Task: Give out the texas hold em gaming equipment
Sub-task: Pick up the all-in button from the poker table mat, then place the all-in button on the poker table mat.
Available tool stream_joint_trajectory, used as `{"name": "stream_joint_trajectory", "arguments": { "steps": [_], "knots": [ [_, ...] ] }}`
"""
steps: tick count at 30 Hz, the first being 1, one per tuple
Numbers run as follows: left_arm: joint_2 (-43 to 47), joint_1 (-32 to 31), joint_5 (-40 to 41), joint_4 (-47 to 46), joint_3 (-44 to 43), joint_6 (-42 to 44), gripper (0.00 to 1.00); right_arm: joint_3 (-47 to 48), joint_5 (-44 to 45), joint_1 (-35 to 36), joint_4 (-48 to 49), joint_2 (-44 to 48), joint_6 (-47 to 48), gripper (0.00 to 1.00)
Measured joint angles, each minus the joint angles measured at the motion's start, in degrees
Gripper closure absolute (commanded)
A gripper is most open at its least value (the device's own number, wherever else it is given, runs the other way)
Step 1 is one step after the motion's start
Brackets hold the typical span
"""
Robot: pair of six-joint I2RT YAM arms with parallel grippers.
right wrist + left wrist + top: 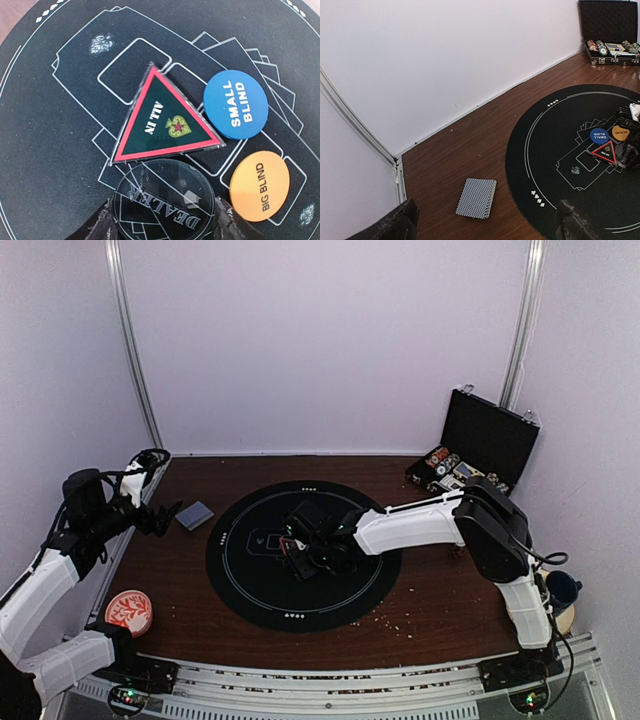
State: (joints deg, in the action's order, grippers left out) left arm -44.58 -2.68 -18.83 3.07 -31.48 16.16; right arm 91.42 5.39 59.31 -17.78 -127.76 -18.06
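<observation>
On the black round mat (250, 580), my right gripper (164, 225) has its fingers (102, 227) against both sides of a clear-black DEALER disc (164, 200), low over the mat. Beside the disc lie the red-edged ALL IN triangle (162, 122), the blue SMALL BLIND disc (236, 104) and the orange BIG BLIND disc (260, 185). The grey-blue-backed card deck (476, 198) lies on the wood left of the mat. My left gripper (485, 225) is open and empty, just short of the deck. Striped poker chips (440, 462) sit in the case.
An open black case (485, 440) stands at the back right. A red-and-white patterned dish (129, 611) lies at the front left. A dark blue cup (562, 590) stands by the right arm's base. White walls close in on the left and the back.
</observation>
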Motion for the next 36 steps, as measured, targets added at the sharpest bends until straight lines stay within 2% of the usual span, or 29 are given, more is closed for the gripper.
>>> {"name": "stream_joint_trajectory", "arguments": {
  "steps": [5,17,29,36],
  "knots": [
    [0.02,0.0,0.07,0.0,0.0,0.0,0.02,0.24,0.61,0.33,0.0,-0.17,0.15,0.5],
    [0.02,0.0,0.09,0.0,0.0,0.0,0.02,-1.33,1.29,0.66,1.11,0.61,0.04,0.52],
    [0.02,0.0,0.22,0.0,0.0,0.0,0.02,-17.62,1.6,0.37,4.28,11.34,-1.66,0.52],
    [0.0,0.0,0.2,0.0,0.0,0.0,0.02,-26.51,3.26,-4.68,6.29,17.35,-3.32,0.52]
  ]
}}
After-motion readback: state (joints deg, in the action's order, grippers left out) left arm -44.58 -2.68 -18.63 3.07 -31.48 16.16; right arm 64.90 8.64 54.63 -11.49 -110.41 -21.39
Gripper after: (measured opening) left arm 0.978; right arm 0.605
